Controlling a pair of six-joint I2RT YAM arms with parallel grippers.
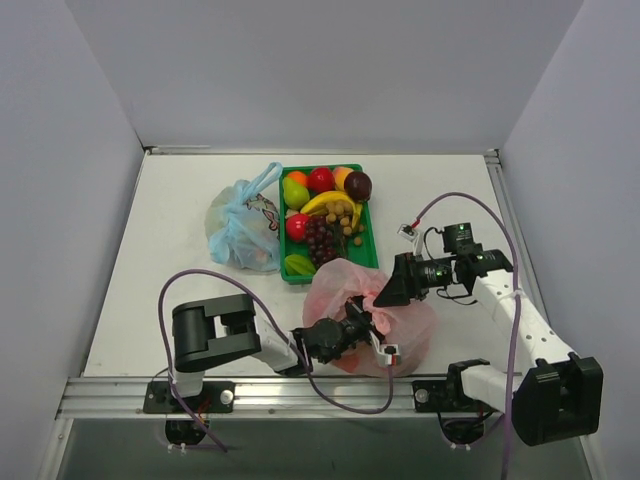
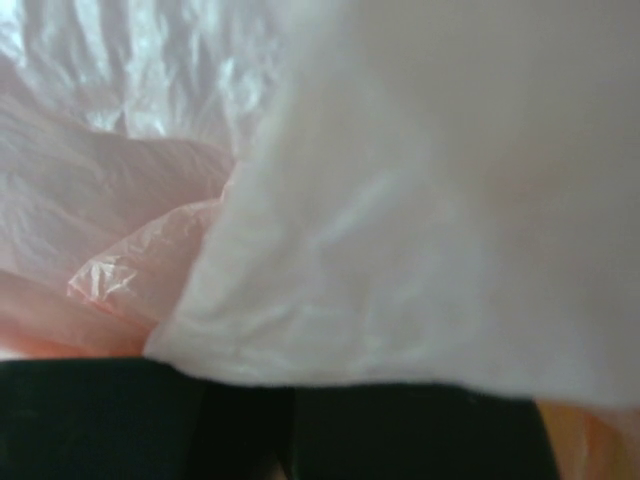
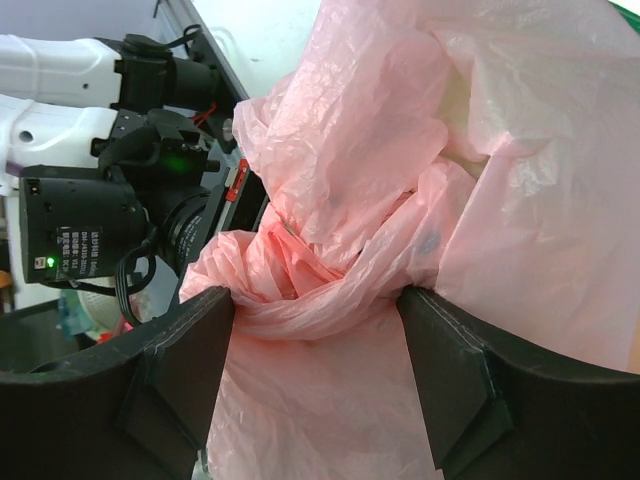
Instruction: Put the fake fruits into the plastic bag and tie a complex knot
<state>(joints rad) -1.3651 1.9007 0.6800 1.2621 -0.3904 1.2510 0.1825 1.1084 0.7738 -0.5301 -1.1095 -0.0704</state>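
Right claw [image 1: 393,288] first. From above, it stands over the middle of the plastic bag [image 1: 405,335], which sits on the table [image 1: 180,250] near the front edge, between the two arms. The left claw [image 1: 352,325] reaches in from the opposite side and is buried in the bag's bunched top, so both are close to the gathered plastic. Many fake fruits [image 1: 325,205] lie in the green tray [image 1: 374,255] beyond the bag, beside a blue bag [image 1: 240,230].

Left wrist view: pink film fills most of the lens, but the fingers can be made out along the bottom edge. The claw is closed tight and appears to be pinching a fold of the bag.

Right wrist view: the jaws stand apart and grip nothing, with the knot [image 3: 300,285] lying between the fingers [image 3: 180,380]. Its twisted cord runs crosswise from finger to finger, so I judge that closing here would squeeze it endwise rather than across.
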